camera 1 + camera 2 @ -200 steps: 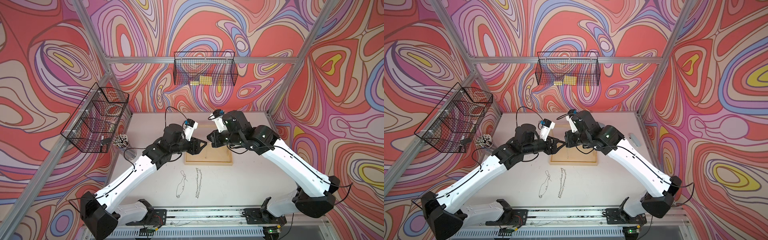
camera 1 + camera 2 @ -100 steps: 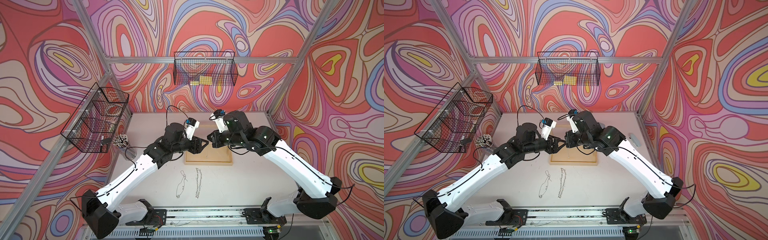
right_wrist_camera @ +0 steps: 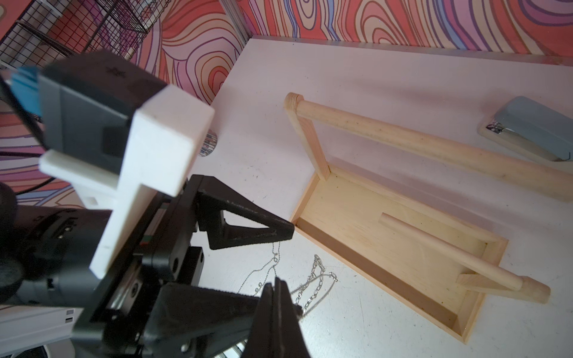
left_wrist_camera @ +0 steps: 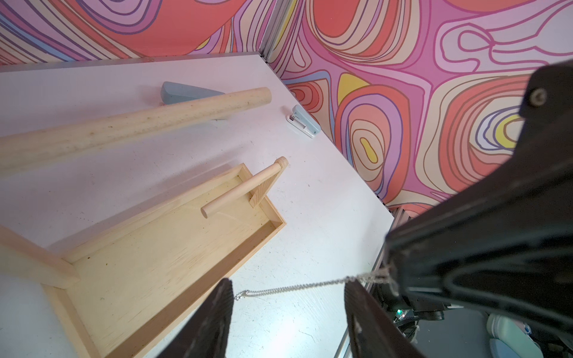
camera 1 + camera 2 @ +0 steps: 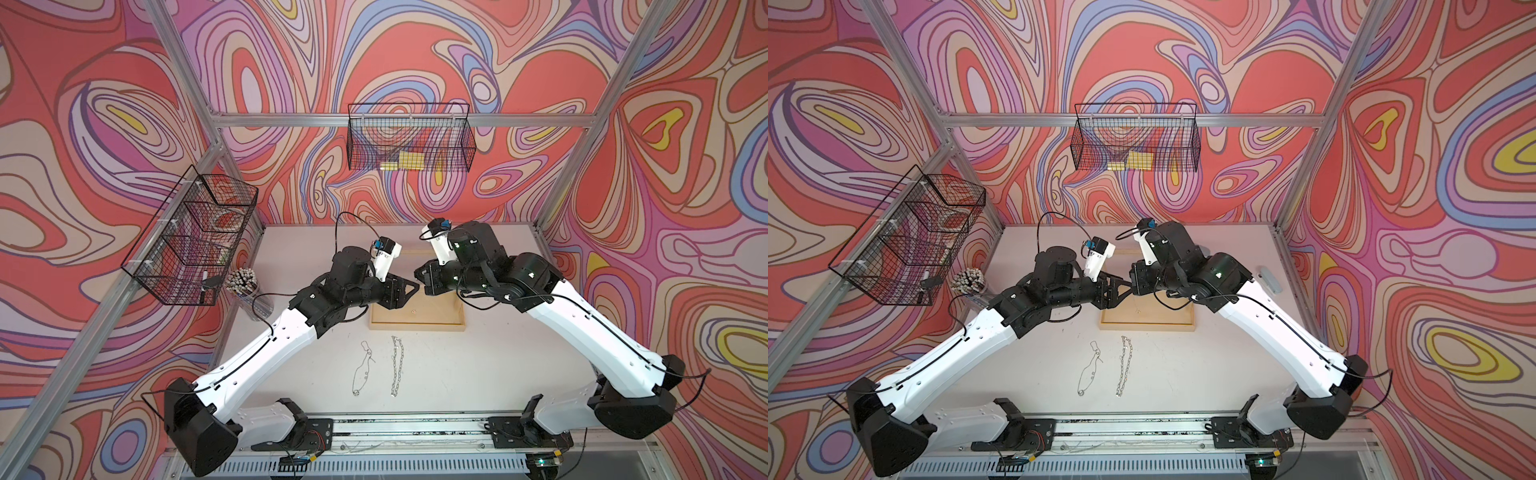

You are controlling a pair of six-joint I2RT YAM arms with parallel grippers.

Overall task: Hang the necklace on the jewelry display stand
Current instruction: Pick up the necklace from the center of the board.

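The jewelry display stand (image 5: 417,323) is light wood, with a rimmed tray (image 4: 161,257), a round top crossbar (image 4: 139,124) and a lower rail (image 3: 434,248). Both grippers meet tip to tip above its near side, a little left of the middle. My right gripper (image 3: 277,286) is shut on a thin silver necklace (image 4: 294,287). The chain hangs down from those jaws and ends in a small free loop below my open left gripper (image 4: 221,302). In both top views the left gripper (image 5: 409,291) faces the right gripper (image 5: 420,277).
Two other chains lie on the white table in front of the stand, a thin one (image 5: 363,368) and a chunky one (image 5: 397,365). A blue stapler (image 4: 304,124) and a grey-blue object (image 3: 533,127) lie behind it. Wire baskets (image 5: 409,139) (image 5: 195,237) hang on the walls, above a cup of sticks (image 5: 243,282).
The left gripper has edged slightly towards the right gripper. The right gripper stays shut on the chain, and the stand has not moved.
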